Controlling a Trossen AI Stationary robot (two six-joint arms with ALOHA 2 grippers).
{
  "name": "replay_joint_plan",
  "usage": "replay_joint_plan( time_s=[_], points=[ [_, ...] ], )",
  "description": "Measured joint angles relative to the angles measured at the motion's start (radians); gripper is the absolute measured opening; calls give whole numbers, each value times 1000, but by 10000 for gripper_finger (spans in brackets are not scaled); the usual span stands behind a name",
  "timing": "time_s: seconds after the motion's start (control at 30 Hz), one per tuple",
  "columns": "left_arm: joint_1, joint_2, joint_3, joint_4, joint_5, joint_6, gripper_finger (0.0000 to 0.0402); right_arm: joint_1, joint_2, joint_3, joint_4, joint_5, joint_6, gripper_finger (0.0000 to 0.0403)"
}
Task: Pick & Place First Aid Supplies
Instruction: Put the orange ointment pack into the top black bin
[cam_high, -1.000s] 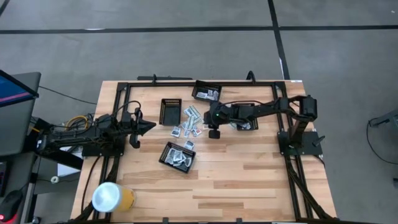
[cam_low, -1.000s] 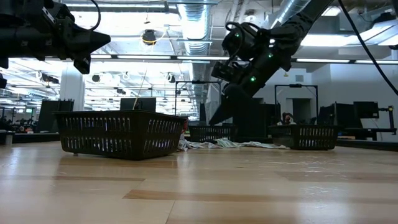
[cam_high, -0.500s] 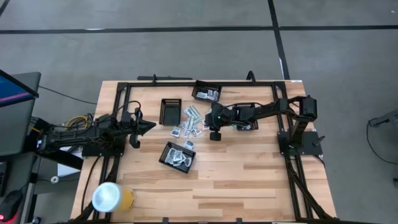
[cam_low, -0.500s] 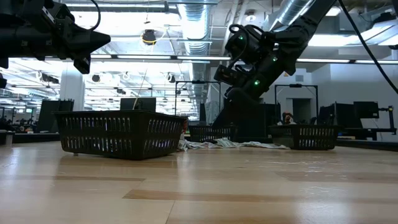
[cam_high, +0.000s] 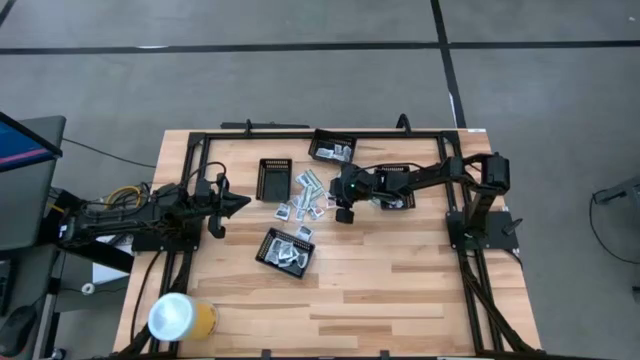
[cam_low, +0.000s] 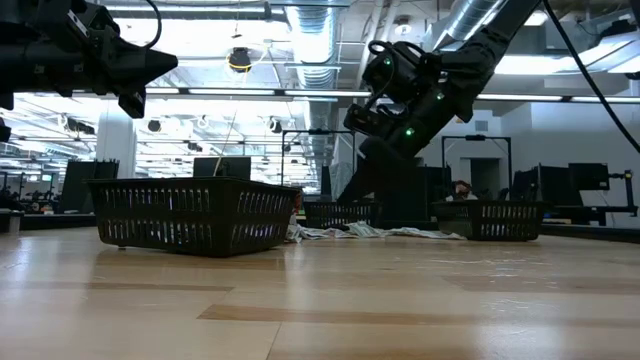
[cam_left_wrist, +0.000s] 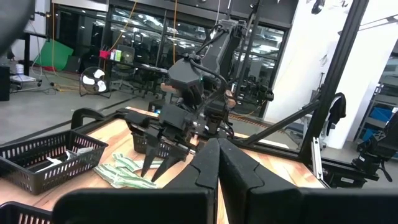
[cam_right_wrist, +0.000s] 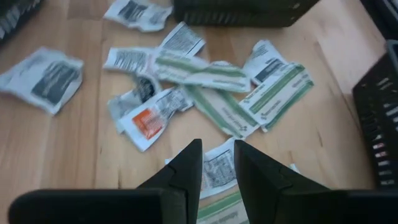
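The right gripper (cam_right_wrist: 216, 163), slightly spread and empty, is poised over overlapping packets (cam_right_wrist: 214, 93); two could be pinched together.

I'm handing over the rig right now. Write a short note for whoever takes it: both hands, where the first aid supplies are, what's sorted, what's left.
Right hand: fingers slightly apart, empty, hovering low over the loose packets at table centre.
Left hand: shut, empty, parked at the left side of the table, clear of the packets.
Done: some packets lie in the near tray and the far tray.
The tray left of the pile looks empty; the tray under the right arm cannot be judged.
Left: the scattered sachets and green-striped strips still on the wood.
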Motion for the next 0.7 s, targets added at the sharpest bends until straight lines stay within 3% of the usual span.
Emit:
replay_joint_plan(
  time_s=[0.47,0.7],
  points=[
    [0,0,0,0,0,0,8,-3,47,-4,5,-27,15,90],
    [0,0,0,0,0,0,8,19,160,4,98,-21,69,134]
  ],
)
